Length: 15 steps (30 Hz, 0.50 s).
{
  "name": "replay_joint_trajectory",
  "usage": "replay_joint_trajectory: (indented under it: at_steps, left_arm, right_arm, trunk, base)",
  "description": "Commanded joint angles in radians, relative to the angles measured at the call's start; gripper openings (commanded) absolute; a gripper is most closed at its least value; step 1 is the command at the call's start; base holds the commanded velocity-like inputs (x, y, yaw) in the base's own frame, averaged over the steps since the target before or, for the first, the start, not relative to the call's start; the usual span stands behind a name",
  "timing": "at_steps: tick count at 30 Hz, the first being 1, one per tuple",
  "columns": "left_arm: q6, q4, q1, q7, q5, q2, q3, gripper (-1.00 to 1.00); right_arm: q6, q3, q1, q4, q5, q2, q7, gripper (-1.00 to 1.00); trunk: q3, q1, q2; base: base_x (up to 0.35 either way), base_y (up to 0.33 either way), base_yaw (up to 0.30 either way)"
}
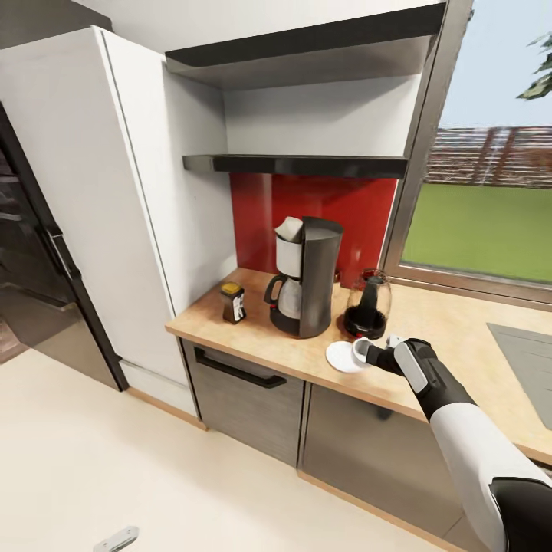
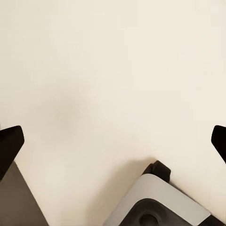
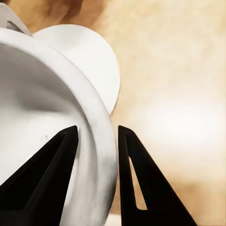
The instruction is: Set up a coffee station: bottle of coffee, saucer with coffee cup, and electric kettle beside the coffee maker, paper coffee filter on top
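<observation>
Right wrist view: coffee cup (image 3: 47, 141) rim clamped between fingers (image 3: 141, 179), above saucer (image 3: 89, 61).

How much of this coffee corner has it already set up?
Mostly done: beside the coffee maker, with a filter on top, stand the coffee bottle, kettle and saucer. The right gripper grips the cup by its rim over the saucer; setting it down is left.
</observation>
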Motion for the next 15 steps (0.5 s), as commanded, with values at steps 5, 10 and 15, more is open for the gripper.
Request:
replay_joint_trajectory:
  at_steps: [5, 10, 15]
  left_arm:
    - [0.000, -0.001, -0.001, 0.002, -0.002, 0.000, 0.008, 1.00]
    - [0.000, -0.001, -0.001, 0.002, -0.002, 0.000, 0.008, 1.00]
    - [0.000, -0.001, -0.001, 0.002, -0.002, 0.000, 0.008, 1.00]
  right_arm:
    - [0.003, -0.001, -0.001, -0.001, -0.011, 0.000, -0.009, -1.00]
    - [0.003, -0.001, -0.001, -0.001, -0.011, 0.000, -0.009, -1.00]
    - [0.003, -0.001, -0.001, -0.001, -0.011, 0.000, -0.009, -1.00]
  trunk:
    - [-0.002, 0.001, -0.002]
    - [-0.002, 0.001, -0.002]
    - [-0.002, 0.001, -0.002]
  base:
    - [0.006, 0.035, 0.000]
    - [0.118, 0.139, 0.000]
    - [0.030, 0.031, 0.000]
